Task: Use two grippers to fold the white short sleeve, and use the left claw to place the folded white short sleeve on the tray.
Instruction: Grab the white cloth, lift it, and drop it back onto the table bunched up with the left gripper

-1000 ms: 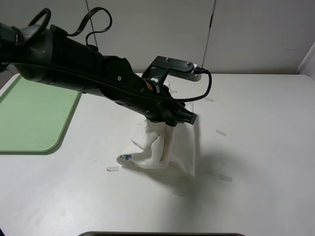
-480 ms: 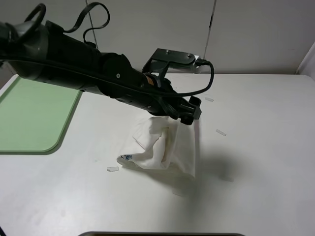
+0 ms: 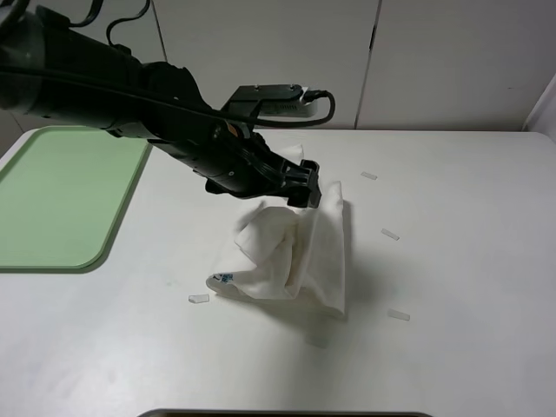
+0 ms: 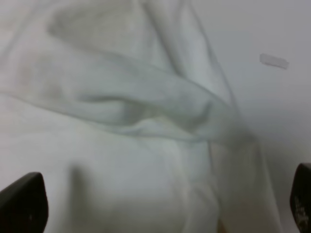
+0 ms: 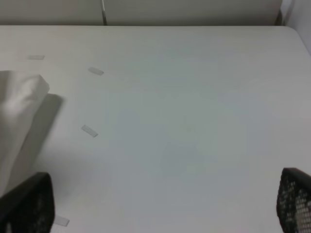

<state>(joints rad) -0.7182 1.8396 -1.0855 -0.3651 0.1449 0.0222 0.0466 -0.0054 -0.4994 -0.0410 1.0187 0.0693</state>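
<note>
Left claw (image 3: 308, 191) opened, pulled back above white short sleeve (image 3: 300, 256).

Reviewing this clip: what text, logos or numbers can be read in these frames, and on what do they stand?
Blue print on the white short sleeve: too small and blurred to read.
No other text shows in any view.
</note>
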